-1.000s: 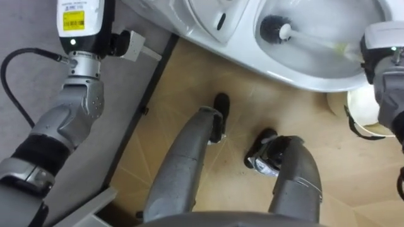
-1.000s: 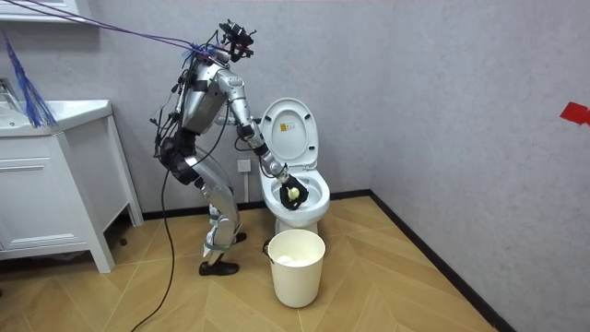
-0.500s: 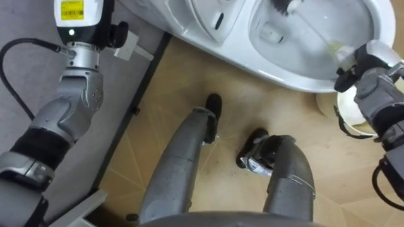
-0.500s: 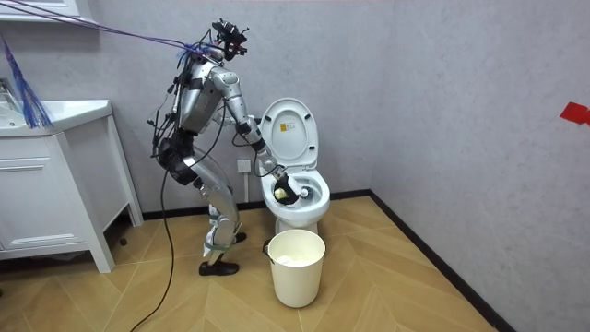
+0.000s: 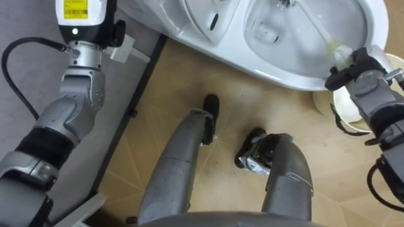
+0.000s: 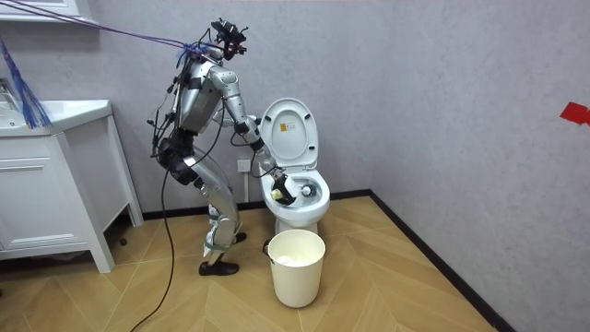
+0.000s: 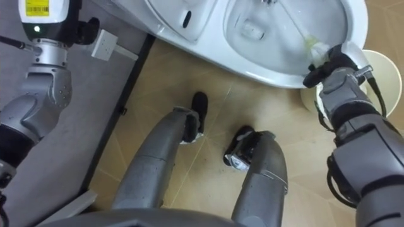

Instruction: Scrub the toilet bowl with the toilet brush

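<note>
White toilet (image 5: pixel 297 77), lid up. Toilet brush (image 5: pixel 314 26): pale handle, yellow-green grip, slanted across bowl. Dark bristle head low inside, at view's top edge. Grip end over near rim, clamped in right hand (image 5: pixel 363 72).

You have a white waste bin (image 6: pixel 295 267) standing open on the wood floor (image 6: pixel 387 295), near the middle of the room view. At that view's left stands a white cabinet (image 6: pixel 46 198), with blue strands (image 6: pixel 23 88) hanging over its top. A white wall socket (image 5: pixel 130 48) sits low on the grey wall (image 6: pixel 442 92), just above the black skirting (image 6: pixel 419 247). Far to the room view's right there's a red mark (image 6: pixel 574 112) on the wall.
</note>
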You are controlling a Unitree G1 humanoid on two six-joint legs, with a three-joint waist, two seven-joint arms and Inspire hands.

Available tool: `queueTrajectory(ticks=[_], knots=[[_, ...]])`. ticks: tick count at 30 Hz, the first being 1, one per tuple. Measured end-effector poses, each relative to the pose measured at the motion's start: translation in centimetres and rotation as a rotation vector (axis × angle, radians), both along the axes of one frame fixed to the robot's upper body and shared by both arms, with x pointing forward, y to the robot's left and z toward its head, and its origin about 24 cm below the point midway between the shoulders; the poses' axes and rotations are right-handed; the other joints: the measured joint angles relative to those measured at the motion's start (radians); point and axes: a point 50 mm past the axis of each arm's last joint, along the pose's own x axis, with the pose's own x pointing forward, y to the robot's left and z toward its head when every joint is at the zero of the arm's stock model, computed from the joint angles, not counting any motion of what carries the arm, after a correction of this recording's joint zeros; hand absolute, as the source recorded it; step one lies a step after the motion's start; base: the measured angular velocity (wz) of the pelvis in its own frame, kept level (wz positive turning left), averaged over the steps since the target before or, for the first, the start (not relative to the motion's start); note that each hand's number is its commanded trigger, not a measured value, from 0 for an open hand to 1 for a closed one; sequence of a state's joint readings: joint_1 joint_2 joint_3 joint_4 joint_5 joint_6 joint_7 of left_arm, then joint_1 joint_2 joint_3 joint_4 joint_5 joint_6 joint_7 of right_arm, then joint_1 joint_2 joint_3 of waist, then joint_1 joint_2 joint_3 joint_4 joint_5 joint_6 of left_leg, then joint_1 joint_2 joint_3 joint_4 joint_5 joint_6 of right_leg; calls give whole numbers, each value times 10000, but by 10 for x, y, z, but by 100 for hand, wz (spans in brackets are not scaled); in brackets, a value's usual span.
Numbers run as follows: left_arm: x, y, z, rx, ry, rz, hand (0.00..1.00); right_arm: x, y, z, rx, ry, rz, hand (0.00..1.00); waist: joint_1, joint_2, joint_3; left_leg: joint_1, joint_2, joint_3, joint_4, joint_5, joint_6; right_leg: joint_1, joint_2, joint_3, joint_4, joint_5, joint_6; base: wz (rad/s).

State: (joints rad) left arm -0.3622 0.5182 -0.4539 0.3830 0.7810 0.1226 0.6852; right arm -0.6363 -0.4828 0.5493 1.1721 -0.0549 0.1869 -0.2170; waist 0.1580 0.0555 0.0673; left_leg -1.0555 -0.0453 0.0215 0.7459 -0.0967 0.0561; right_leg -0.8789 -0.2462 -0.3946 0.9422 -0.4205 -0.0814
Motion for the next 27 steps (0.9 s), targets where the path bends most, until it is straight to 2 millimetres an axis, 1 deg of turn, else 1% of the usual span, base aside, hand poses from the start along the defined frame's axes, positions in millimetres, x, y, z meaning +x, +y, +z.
queueTrajectory(ticks=[1,3,4,5,6,10,11,13,15,18,22,23,24,25,27], knots=[[0,0,-1,-11,25,7,0,0,0,0,-136,73,119,100,18,5,1,20,0,-3,11,-2,4,23,4,0,-5,1,2,0],[-1,-1,-3,214,75,-12,0,-1,-2,0,-1252,431,809,100,155,45,11,48,31,-5,105,-28,26,59,28,-4,-10,1,8,-3],[-1,0,-5,283,111,4,0,-1,-2,0,-1537,518,979,100,176,84,14,48,27,-16,107,-27,27,64,27,-12,-10,-1,12,0],[-1,-2,-6,301,155,-4,0,-2,-5,1,-2186,785,1334,100,237,232,23,47,14,-70,103,-29,30,126,28,-74,-12,-13,32,5],[0,-6,-7,176,206,-41,0,-3,-7,2,-2894,1060,1742,100,350,319,9,58,7,-101,91,-32,35,143,22,-92,-24,-17,38,0],[-1,-8,-10,87,360,-265,0,-4,-9,3,-4205,1794,2689,100,583,352,13,83,14,-149,61,-69,-22,144,30,-78,-53,-16,38,-1],[-1,-9,-11,67,396,-365,0,-5,-12,4,-4504,1997,2765,100,714,374,16,83,36,-149,91,-83,-24,152,37,-91,-61,-9,36,-4],[-2,-10,-12,21,451,-476,0,-6,-17,7,-4937,2236,2824,100,831,553,26,84,40,-224,102,-90,-19,236,44,-216,-142,2,57,0],[-5,-10,-15,-13,560,-561,0,-8,-24,10,-5480,2477,2885,100,945,737,13,109,39,-242,44,-87,-17,280,63,-229,-241,20,99,2],[-8,-10,-18,-50,662,-767,0,-15,-32,10,-5888,2603,3000,100,934,889,-34,138,-13,-271,-31,-53,32,319,24,-216,-293,34,225,7],[-11,-11,-22,-526,860,-984,0,-22,-31,4,-6353,2629,3316,100,861,919,-48,282,-37,-239,-169,-52,105,463,26,-211,-456,114,347,1],[-14,-10,-25,-780,987,-1015,0,-25,-31,1,-6537,2618,3437,100,756,934,-59,340,-49,-238,-188,-40,170,528,36,-196,-493,116,354,6],[-18,-10,-29,-1045,1102,-1028,0,-29,-30,-3,-6788,2650,3590,100,657,961,-89,401,-50,-239,-215,-39,176,619,46,-216,-567,119,358,6],[-19,-9,-30,-1135,1136,-1032,0,-32,-31,-5,-6853,2656,3642,100,624,960,-102,424,-49,-224,-220,-51,192,648,46,-217,-578,116,360,6],[-23,-6,-32,-1446,1208,-1024,0,-42,-32,-12,-7052,2685,3827,100,443,958,-107,502,-30,-91,-228,-100,225,742,48,-221,-615,86,363,5]])
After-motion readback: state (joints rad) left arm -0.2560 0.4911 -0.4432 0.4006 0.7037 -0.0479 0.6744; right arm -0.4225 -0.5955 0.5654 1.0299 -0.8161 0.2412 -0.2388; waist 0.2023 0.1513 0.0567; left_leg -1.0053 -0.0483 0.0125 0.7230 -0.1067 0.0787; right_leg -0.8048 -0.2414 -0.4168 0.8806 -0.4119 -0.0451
